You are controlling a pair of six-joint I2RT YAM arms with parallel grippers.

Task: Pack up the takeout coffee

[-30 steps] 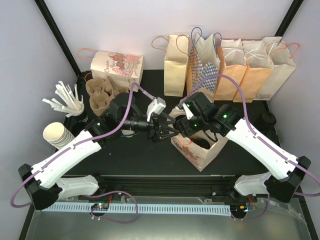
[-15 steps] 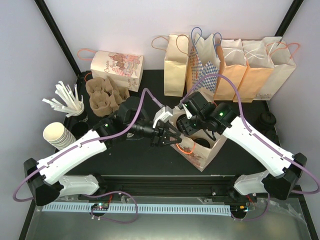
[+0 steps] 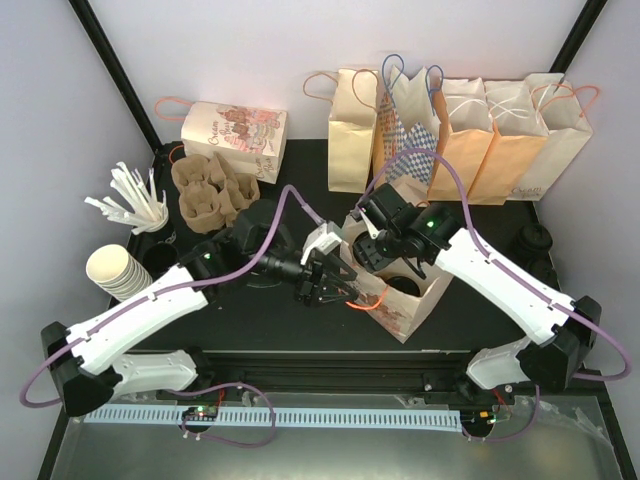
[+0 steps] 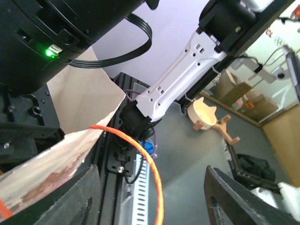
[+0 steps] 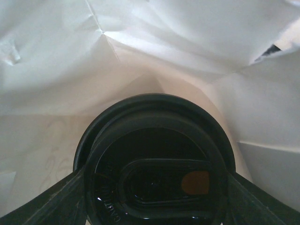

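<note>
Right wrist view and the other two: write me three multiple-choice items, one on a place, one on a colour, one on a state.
1. Where is the takeout coffee?
A. inside the paper bag
B. on a shelf
C. in a sink

2. What colour is the bag handle between the left jaws?
A. blue
B. green
C. orange

3. How is that bag's mouth?
A. folded shut
B. open
C. taped over

Answers:
1 A, white paper walls surround it in the right wrist view.
2 C, the left wrist view shows an orange loop.
3 B, the right arm reaches into it from above.
</note>
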